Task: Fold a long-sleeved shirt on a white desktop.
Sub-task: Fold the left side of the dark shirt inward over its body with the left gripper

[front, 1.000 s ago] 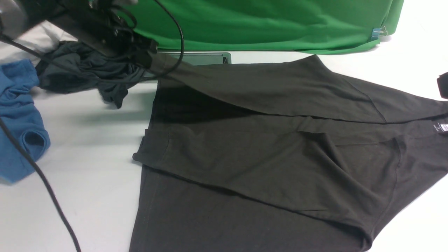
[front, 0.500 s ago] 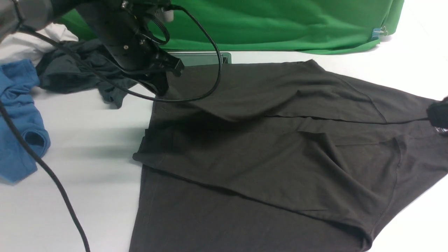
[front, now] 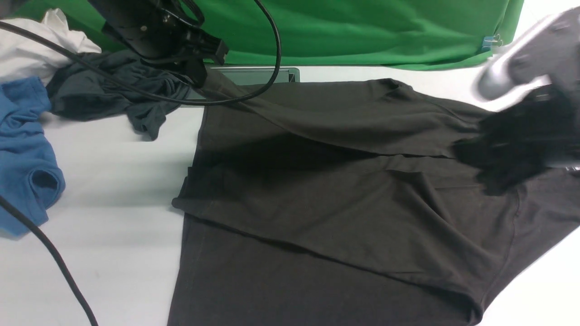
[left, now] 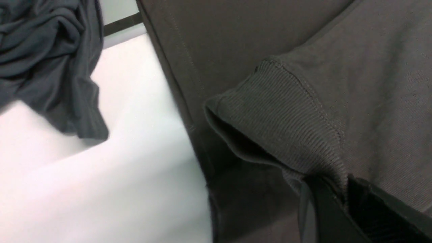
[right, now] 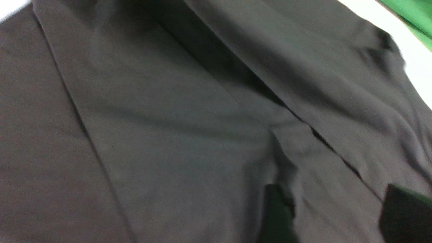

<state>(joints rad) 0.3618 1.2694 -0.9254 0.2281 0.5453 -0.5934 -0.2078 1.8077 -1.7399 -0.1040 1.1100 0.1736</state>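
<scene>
The dark brown-black long-sleeved shirt (front: 340,203) lies spread on the white desktop (front: 113,181), one sleeve folded across its body. My left gripper (front: 199,79) is shut on the ribbed cuff (left: 280,125) of the far sleeve and holds it well above the table near the shirt's far left corner. The left wrist view shows the cuff pinched between the fingers of the left gripper (left: 341,189). My right gripper (front: 498,158) is blurred and hangs over the shirt's right shoulder area. In its wrist view the right gripper (right: 341,216) is open above flat cloth, holding nothing.
A dark grey-teal garment (front: 104,90), a blue shirt (front: 22,149) and a white cloth (front: 31,50) lie bunched at the left. The grey hatch (front: 258,74) sits behind the shirt, under the green backdrop (front: 353,27). A black cable (front: 54,258) crosses the near left.
My right arm has swung in from the right edge over the shirt. The left gripper dipped with the cuff, then rose back toward the far left corner; the far sleeve slackened.
</scene>
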